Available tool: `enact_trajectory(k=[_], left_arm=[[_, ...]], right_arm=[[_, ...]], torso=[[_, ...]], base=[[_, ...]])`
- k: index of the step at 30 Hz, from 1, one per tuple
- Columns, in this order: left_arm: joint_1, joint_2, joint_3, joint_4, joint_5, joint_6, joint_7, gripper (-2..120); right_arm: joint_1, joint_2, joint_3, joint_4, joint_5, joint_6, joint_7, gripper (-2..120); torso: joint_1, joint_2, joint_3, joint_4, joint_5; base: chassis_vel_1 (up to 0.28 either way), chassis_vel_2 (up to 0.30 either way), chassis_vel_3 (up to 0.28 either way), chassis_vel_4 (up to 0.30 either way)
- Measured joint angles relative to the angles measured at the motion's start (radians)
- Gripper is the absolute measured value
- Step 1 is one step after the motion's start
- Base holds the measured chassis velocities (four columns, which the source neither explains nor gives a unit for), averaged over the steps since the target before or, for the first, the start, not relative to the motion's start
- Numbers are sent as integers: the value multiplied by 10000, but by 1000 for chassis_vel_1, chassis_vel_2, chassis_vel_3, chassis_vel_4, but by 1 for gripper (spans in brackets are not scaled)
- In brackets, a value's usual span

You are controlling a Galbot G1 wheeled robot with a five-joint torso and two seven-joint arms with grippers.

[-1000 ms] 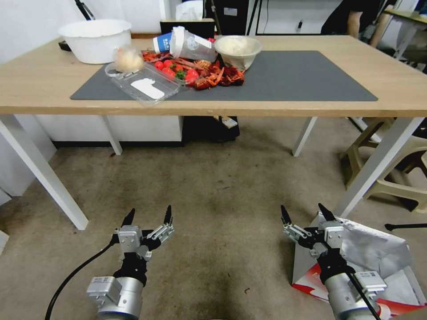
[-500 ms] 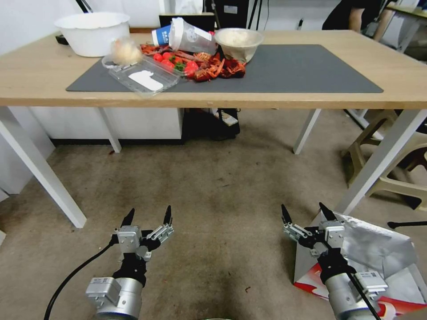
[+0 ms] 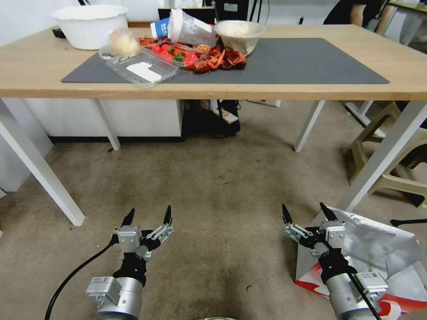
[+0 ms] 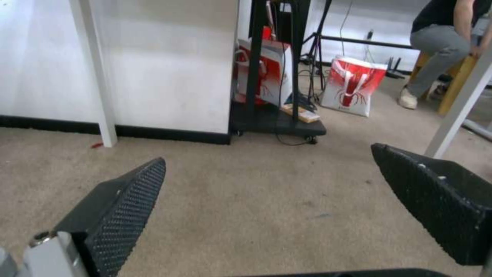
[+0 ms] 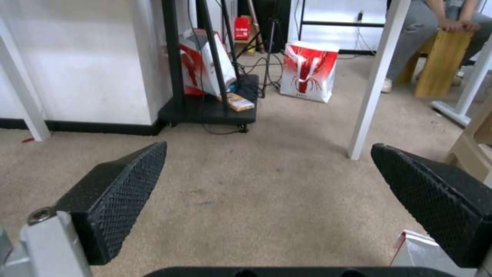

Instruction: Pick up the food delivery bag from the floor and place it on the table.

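The food delivery bag (image 3: 382, 253) lies on the floor (image 3: 213, 186) at the lower right, white with a red edge and crumpled silver foil lining showing. Its corner (image 5: 425, 254) shows beside one finger in the right wrist view. My right gripper (image 3: 305, 212) hovers open at the bag's left edge, holding nothing; the right wrist view (image 5: 269, 145) shows its jaws wide apart over bare floor. My left gripper (image 3: 149, 214) is open over the floor further left, also empty (image 4: 267, 154). The table (image 3: 311, 91) with its dark grey mat (image 3: 302, 62) stands ahead.
On the table's left sit a white bowl (image 3: 89, 24), a clear container (image 3: 142, 71), a tipped cup (image 3: 189, 31), a rice bowl (image 3: 239, 35) and crayfish (image 3: 213, 62). White table legs (image 3: 40, 169) (image 3: 382, 160) and a beige stool (image 3: 396, 160) flank the floor. Another red-and-white bag (image 5: 307, 71) stands beyond.
The whole head view has shifted: the table now sits higher in the picture and more floor shows, so the camera moved. Both grippers keep their pose and stay open.
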Motion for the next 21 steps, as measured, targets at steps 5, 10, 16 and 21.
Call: enact_trajectory(k=[5,10,16,21], left_arm=[[-21,-1,-2,14,-12,-1,-11,100],[-18,-3,3,17,-17,-2,-7,100],[-44,-9,-4,127,-51,-244,99,100],[-55,30,-57,219,-59,-373,338,100]], right_arm=[[8,0,0,-31,1,-6,-4,100],[4,3,-6,-41,1,-9,-11,100],[-7,-28,28,-62,2,-9,-14,100],[31,-180,125,-188,104,101,-67,100]], torso=[[-15,-168,-66,0,0],[-29,-205,-67,-1,0],[-30,-195,-67,-1,0],[-29,-170,-66,-1,0]], base=[[0,0,0,0],[0,0,0,0],[0,0,0,0],[0,0,0,0]])
